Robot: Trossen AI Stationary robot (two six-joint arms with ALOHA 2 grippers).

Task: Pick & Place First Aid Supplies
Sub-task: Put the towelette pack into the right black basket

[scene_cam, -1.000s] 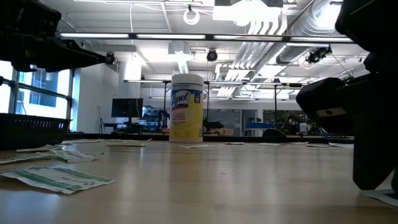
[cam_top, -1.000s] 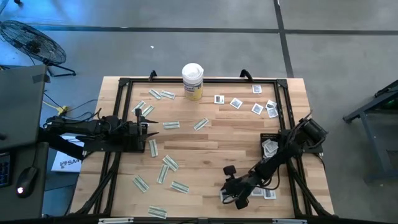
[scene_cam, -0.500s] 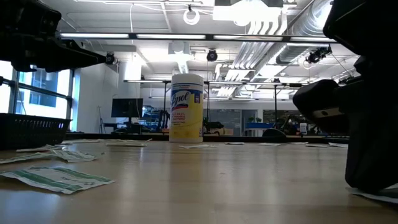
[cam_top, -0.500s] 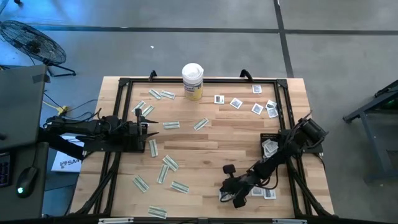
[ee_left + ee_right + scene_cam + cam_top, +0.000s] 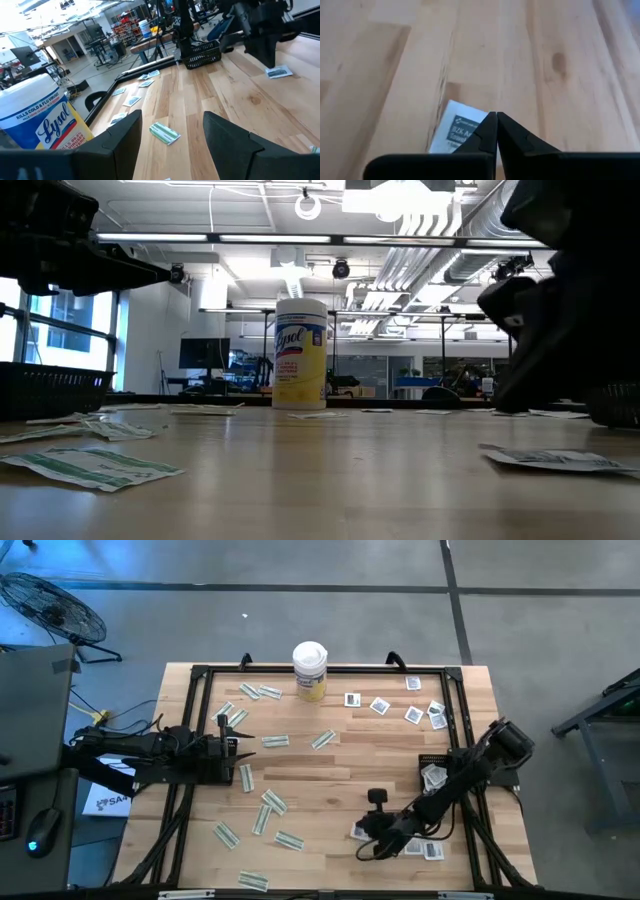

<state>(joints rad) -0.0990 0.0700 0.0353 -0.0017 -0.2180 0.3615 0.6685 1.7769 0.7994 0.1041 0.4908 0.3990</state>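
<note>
Pale green-white strip packets lie flat over the left and middle of the wooden table. Small white square packets lie at the far right. My right gripper is shut and hangs above the near right part of the table. One white square packet with dark print lies flat on the wood just beside and below its tips; it also shows in the high view and the low view. My left gripper is open and empty, level above the table's left side.
A white-lidded, yellow-labelled canister stands at the far middle. A black basket with white packets in it sits at the right. Two more white packets lie near the right arm. A black frame rims the table.
My right gripper has risen off the table and gone a little toward the far edge. The white square packet that it covered now lies in the open on the wood.
</note>
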